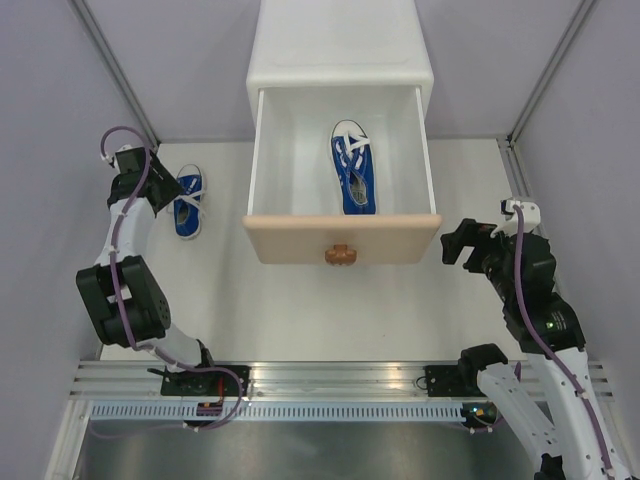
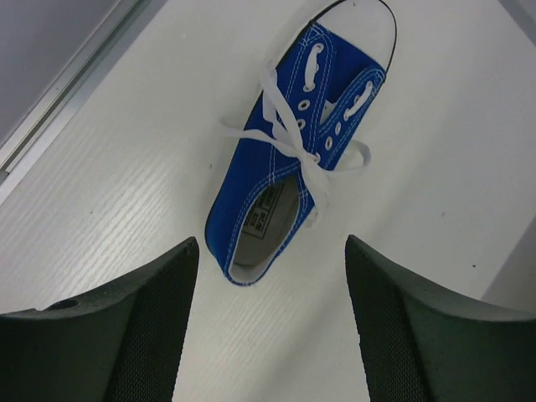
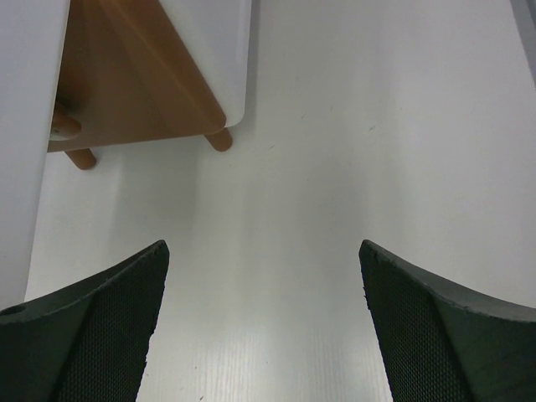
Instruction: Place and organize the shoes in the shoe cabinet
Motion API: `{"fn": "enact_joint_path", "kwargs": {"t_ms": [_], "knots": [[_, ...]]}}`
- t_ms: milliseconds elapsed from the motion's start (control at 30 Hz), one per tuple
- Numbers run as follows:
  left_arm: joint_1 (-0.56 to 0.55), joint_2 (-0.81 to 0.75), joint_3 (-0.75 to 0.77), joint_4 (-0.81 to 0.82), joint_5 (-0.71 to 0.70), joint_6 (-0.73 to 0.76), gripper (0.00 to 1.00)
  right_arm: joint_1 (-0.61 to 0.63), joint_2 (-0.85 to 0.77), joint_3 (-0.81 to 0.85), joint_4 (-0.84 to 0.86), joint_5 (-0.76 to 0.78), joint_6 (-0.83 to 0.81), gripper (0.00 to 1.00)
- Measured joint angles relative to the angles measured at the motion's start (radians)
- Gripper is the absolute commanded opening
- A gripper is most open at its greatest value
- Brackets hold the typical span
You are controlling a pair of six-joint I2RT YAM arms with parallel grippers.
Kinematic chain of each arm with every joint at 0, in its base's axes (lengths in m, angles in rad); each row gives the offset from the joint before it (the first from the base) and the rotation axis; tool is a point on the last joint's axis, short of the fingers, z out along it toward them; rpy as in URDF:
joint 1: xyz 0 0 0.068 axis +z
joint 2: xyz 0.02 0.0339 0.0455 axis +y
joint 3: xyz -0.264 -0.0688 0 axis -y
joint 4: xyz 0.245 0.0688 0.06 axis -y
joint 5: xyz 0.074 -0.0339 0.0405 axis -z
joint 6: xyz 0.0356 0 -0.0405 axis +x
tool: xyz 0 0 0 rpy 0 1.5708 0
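Left end effector (image 2: 270, 260) above blue white-laced shoe (image 2: 293, 159)

**Canvas, Plastic and Brushed Metal**

The blue shoe (image 2: 285, 159) is showing woven canvas with white stitching, flat cloth laces and a smooth rubbery toe cap. The table (image 2: 109, 209) under it is looking matt white with a fine ribbed grain. The shoe cabinet (image 1: 340, 45) is gleaming like smooth plastic. Its beige drawer front (image 1: 300, 240) is looking matt, and its brown lower front (image 3: 126, 92) smooth and wood-like. The pads (image 2: 394, 335) of the left gripper (image 2: 270, 248) are showing black, finely dimpled rubber. The rail (image 1: 330, 380) is shining as brushed metal.
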Motion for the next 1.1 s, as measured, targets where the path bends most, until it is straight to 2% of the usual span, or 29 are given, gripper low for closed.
{"fn": "enact_joint_path", "kwargs": {"t_ms": [300,633,1100], "knots": [[0.027,0.14,0.021,0.088,0.047,0.068,0.72,0.06,-0.031,-0.019,0.021,0.061,-0.027,0.98],[0.035,0.213,0.008,0.098,0.045,0.137,0.67,0.11,-0.035,-0.019,0.027,0.128,-0.04,0.98],[0.043,0.364,0.035,0.09,0.018,0.193,0.56,0.118,-0.035,-0.019,0.027,0.15,-0.048,0.98]]}}
